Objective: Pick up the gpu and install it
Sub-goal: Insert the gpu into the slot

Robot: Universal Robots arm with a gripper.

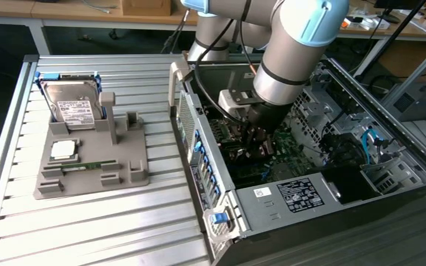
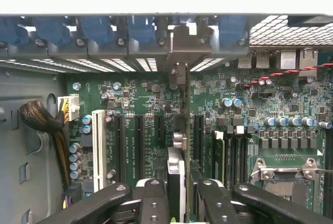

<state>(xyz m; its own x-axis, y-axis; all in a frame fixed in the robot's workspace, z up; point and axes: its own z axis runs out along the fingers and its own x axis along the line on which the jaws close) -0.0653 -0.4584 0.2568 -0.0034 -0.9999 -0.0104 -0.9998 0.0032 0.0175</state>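
While my gripper (image 2: 179, 195) clamps the gpu (image 2: 176, 180) edge-on above the motherboard (image 2: 140, 104), I judge insertion underway, requiring exact slot alignment.

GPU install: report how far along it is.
Done: the thin green-board GPU card is off the grey parts tray, which holds the silver hard drive and narrow green memory stick. In hand: the gripper holds the card edge-on inside the grey computer case, over the motherboard slots. Left: whether it is seated cannot be told.
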